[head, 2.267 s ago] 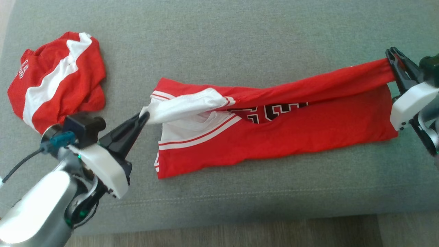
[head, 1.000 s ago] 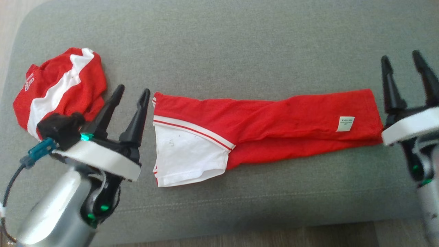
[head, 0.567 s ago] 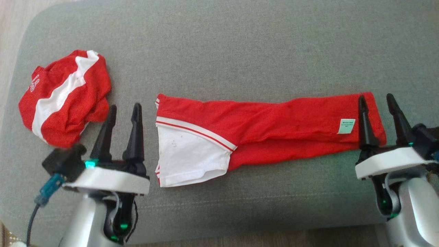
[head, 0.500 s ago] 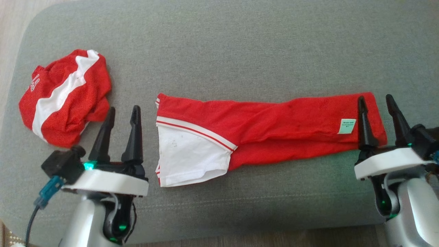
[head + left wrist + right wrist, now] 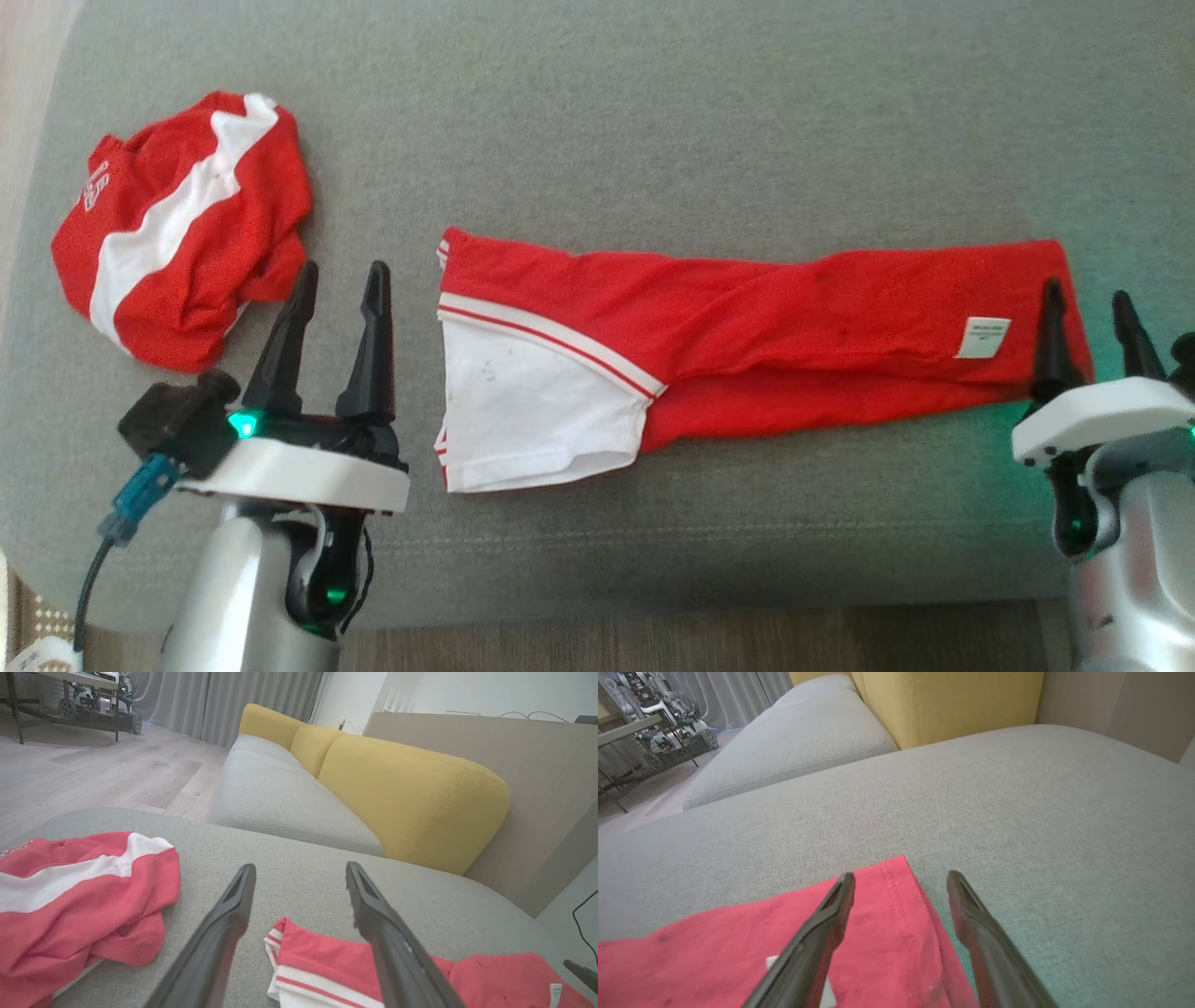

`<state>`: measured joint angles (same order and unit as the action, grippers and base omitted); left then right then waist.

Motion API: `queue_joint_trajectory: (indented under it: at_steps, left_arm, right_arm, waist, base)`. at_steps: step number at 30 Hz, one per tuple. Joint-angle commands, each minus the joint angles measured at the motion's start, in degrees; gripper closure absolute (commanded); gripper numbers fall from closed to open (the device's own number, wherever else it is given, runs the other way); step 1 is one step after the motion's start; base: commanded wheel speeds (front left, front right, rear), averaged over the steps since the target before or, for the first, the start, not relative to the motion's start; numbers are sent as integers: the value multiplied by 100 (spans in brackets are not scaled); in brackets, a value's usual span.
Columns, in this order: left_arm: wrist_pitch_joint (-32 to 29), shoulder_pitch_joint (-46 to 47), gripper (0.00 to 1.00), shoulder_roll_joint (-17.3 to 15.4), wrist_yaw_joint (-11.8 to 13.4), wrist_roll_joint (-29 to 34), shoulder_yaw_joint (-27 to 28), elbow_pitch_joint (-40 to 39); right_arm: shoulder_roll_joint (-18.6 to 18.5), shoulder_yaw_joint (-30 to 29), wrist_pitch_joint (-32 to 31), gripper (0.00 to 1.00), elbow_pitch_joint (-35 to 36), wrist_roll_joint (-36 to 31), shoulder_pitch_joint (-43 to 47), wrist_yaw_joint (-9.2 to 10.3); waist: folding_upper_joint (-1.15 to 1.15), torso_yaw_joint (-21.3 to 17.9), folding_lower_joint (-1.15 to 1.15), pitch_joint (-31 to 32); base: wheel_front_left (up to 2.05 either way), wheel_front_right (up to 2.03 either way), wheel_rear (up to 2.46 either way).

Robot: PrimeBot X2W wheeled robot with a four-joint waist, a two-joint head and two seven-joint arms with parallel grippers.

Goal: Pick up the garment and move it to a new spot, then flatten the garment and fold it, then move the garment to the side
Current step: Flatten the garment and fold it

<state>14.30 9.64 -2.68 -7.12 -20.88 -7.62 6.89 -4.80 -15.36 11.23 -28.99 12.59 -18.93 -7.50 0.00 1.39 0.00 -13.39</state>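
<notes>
Grey fabric cushion [image 5: 653, 112] carries the long folded red jersey with a white panel [image 5: 747, 308], flat across its middle. The left gripper [image 5: 343, 269] stands just beside its left end, fingers apart and empty. The right gripper [image 5: 1085, 290], equally spread and empty, hovers at its right end. A crumpled red-and-white garment [image 5: 187, 224] lies at the left.

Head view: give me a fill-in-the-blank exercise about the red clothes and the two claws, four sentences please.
The folded garment lies flat on a cushion whose colour is ____.
The left claw and the right claw both stand ____, holding nothing.
The white label sits at the folded garment's end nearest the ____ claw.
The crumpled garment lies nearest the ____ claw.
Missing words: grey; open; right; left.
</notes>
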Motion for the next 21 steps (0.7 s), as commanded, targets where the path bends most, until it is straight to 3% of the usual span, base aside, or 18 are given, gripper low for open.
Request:
queue_joint_trajectory:
  at_steps: [1,10,18,19,20,21]
  left_arm:
    - [69,216,0,-22,-28,-19,130,-172]
    - [70,350,0,-21,-35,19,106,-171]
    - [70,442,0,-21,-35,89,147,-183]
    - [70,450,0,-21,-35,96,146,-182]
    - [70,457,0,-21,-35,101,148,-179]
    - [70,462,0,-21,-36,105,149,-177]
  right_arm:
    - [15,-4,-1,0,18,-132,-241,1]
    - [72,-570,-126,0,-1033,-547,-709,1]
    - [121,-280,-361,0,-1669,-375,-917,1]
    - [125,-218,-383,8,-1717,-324,-923,1]
    - [126,-167,-385,84,-1751,-289,-925,1]
    - [114,-124,-372,100,-1775,-268,-924,1]
  waist:
    - [0,59,0,-99]
    - [0,144,0,-312]
    - [0,86,0,-394]
    - [0,78,0,-394]
    - [0,69,0,-392]
    - [0,61,0,-388]
  base:
    - [0,0,0]
    - [0,0,0]
    - [0,0,0]
    - [0,0,0]
    - [0,0,0]
    - [0,0,0]
